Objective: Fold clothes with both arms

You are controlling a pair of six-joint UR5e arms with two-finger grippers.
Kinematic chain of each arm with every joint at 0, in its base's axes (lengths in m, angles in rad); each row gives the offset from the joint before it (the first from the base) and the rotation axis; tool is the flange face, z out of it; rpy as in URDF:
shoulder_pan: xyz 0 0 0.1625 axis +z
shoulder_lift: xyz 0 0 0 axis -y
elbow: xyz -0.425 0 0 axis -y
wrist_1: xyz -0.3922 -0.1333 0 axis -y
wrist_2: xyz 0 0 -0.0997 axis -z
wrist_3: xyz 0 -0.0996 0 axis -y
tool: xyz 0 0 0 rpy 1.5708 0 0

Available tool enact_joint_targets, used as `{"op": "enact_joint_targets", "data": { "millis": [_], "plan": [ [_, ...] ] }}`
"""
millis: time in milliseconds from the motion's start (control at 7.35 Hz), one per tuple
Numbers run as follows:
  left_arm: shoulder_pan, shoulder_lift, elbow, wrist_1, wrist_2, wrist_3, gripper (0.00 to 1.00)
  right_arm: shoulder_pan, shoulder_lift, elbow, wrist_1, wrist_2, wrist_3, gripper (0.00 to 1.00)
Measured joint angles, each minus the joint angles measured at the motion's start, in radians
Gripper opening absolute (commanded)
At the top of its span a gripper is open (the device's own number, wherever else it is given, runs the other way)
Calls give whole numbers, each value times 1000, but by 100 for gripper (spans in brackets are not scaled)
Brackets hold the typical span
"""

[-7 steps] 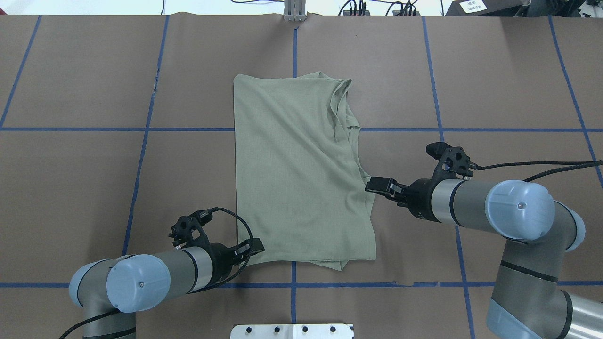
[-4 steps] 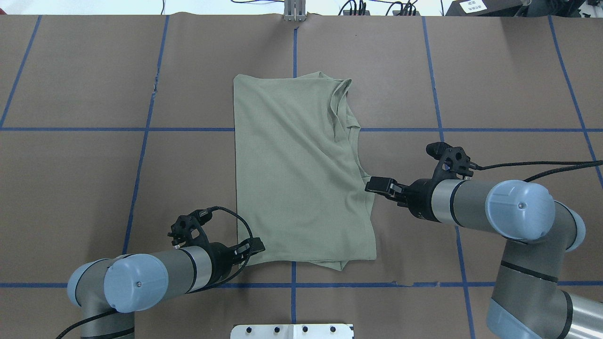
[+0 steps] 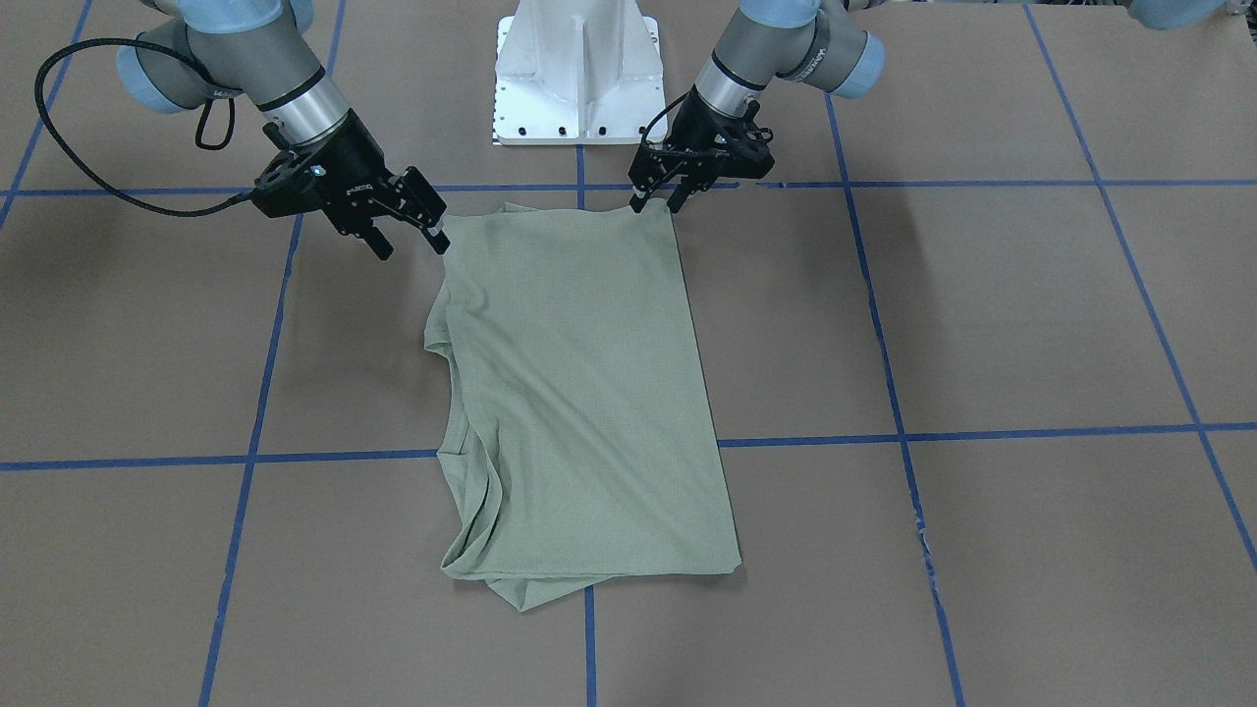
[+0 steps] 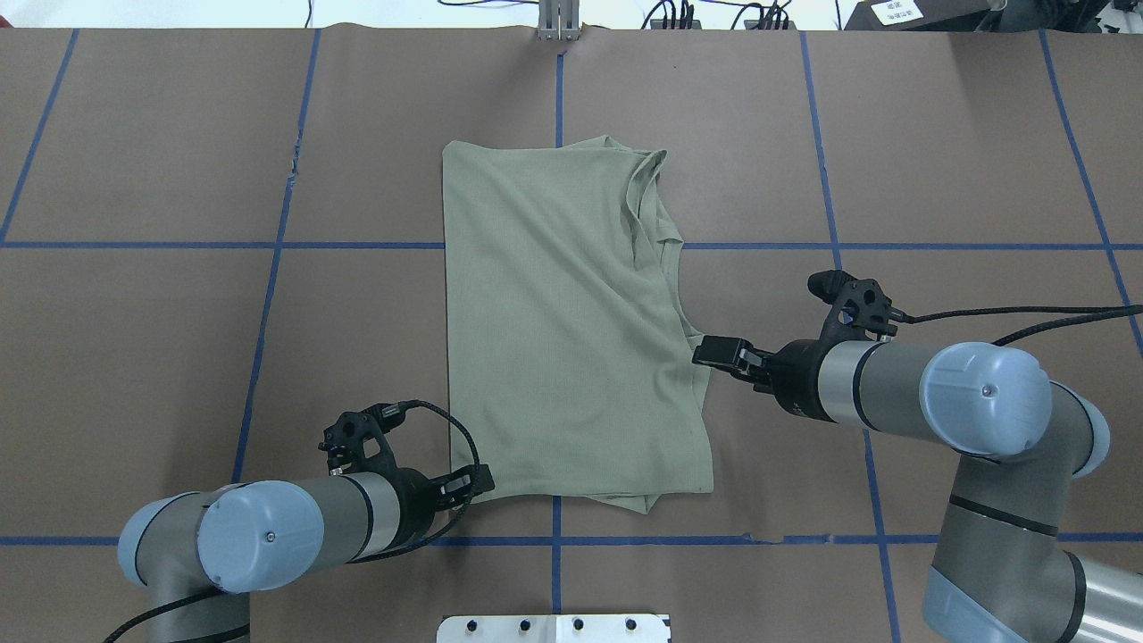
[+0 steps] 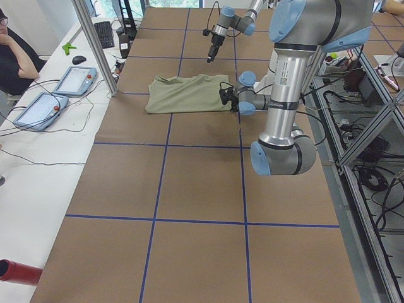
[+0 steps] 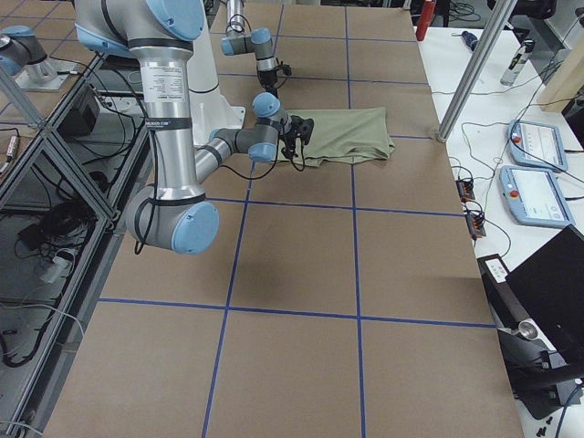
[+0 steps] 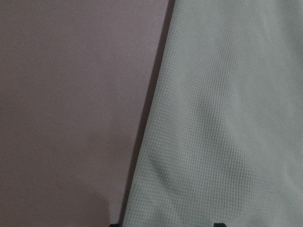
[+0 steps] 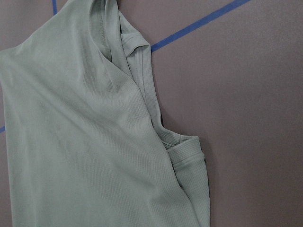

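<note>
While hovering unclenched at the shirt (image 4: 571,330) lying folded lengthwise on the middle of the worktop (image 4: 179,357), left gripper (image 4: 482,480) by its robot-side corner, right gripper (image 4: 705,349) by its side edge: judging best pinching all layers together, lifting both evenly.

The big table (image 4: 938,134) was covered in brown paper. Blue tape lines (image 4: 179,244) made large squares on it. At one end stood a long white bench (image 5: 38,164). On it lay two grey pads with red buttons (image 5: 74,80), a black keyboard (image 5: 104,33), a mouse (image 5: 78,60) and loose wires (image 5: 25,136). A shiny metal post (image 5: 95,44) rose from the bench's edge. A person (image 5: 11,60) in dark clothes sat beside it. A black laptop (image 6: 543,283) sat nearby.
</note>
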Motion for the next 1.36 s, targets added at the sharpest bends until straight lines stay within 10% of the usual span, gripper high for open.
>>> {"op": "enact_joint_targets", "data": {
  "millis": [680, 952, 1360],
  "plan": [
    [6, -8, 4, 7, -2, 3, 49, 1, 0, 0, 0, 0, 0, 100],
    [12, -8, 1, 6, -1, 3, 0, 1, -1, 0, 0, 0, 0, 100],
    [13, -9, -7, 6, 1, 3, 0, -13, 0, 2, -13, 0, 64, 99]
  ]
}}
